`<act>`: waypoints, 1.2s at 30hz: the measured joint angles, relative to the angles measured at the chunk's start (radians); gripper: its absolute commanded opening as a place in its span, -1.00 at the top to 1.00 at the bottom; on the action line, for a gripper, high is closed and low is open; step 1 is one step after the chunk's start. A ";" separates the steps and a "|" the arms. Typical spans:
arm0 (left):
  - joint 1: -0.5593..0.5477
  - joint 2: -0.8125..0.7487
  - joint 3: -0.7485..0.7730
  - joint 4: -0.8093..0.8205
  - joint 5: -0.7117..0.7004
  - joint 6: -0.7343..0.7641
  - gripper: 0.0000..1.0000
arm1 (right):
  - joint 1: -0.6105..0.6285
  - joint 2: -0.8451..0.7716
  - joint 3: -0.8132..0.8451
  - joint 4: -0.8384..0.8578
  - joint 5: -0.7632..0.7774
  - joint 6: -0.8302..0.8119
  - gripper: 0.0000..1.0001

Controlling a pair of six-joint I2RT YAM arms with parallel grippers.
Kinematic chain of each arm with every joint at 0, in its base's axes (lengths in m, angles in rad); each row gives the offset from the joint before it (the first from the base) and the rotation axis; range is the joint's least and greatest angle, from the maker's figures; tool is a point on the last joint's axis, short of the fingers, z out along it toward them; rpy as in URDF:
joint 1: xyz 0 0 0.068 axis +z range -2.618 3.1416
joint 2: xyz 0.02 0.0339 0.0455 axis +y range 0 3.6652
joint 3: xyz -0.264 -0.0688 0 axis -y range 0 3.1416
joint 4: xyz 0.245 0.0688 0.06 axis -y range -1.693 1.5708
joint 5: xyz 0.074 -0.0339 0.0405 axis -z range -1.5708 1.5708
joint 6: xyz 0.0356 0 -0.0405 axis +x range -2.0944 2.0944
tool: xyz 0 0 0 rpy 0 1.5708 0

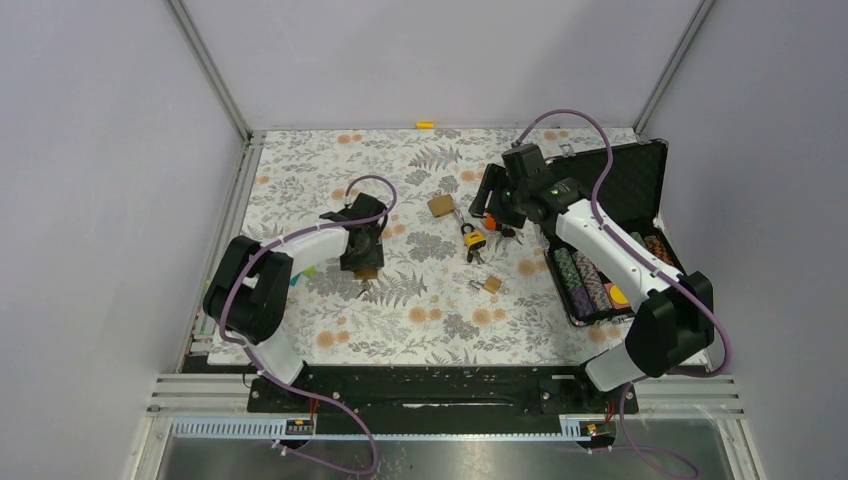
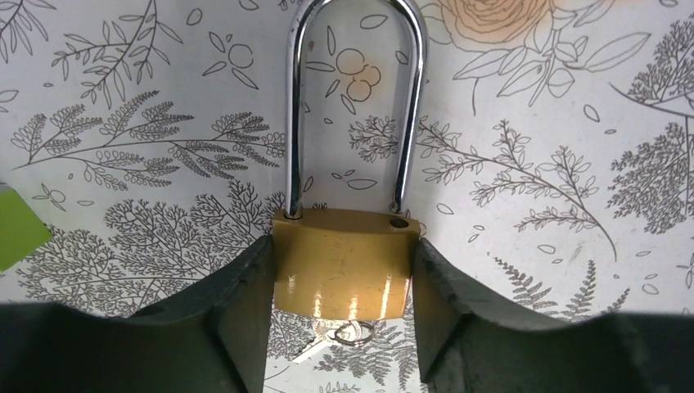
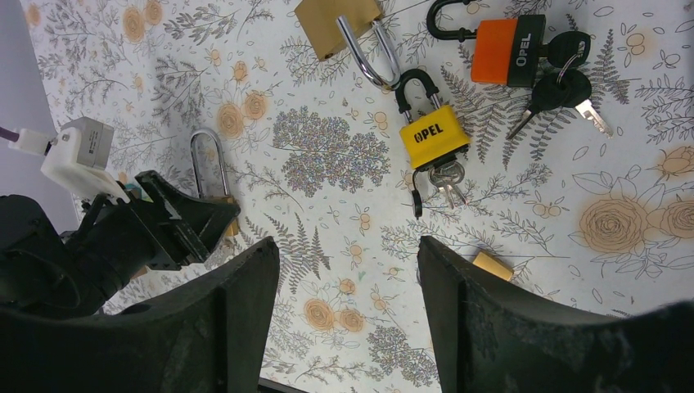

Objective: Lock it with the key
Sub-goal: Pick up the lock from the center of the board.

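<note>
My left gripper [image 2: 344, 246] is shut on the body of a brass padlock [image 2: 344, 262] with a long steel shackle [image 2: 299, 106]. The shackle's right end sits just out of its hole. A small key on a ring [image 2: 348, 332] hangs at the padlock's underside. In the top view this gripper [image 1: 365, 262] is low over the left middle of the mat. My right gripper [image 3: 348, 250] is open and empty, held above the mat near the far right [image 1: 492, 205]. It sees the left gripper and its padlock's shackle [image 3: 209, 164] from across the mat.
A yellow padlock with keys [image 3: 434, 135], an orange padlock [image 3: 507, 61] with black keys [image 3: 565, 82], another brass padlock [image 3: 335, 24] and a small brass lock [image 3: 493, 265] lie mid-mat. An open black case [image 1: 640, 180] holding poker chips [image 1: 590, 280] stands at the right.
</note>
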 measured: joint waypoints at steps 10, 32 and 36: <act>-0.002 -0.004 0.050 -0.129 0.018 0.041 1.00 | 0.000 0.003 0.020 -0.002 -0.015 -0.001 -0.42; -0.002 -0.327 0.319 -0.274 0.558 0.281 1.00 | 0.000 -0.003 0.080 0.251 -0.549 -0.159 -0.55; -0.002 -0.393 0.386 -0.313 0.710 0.357 1.00 | 0.000 -0.033 0.082 0.296 -0.659 -0.233 -0.56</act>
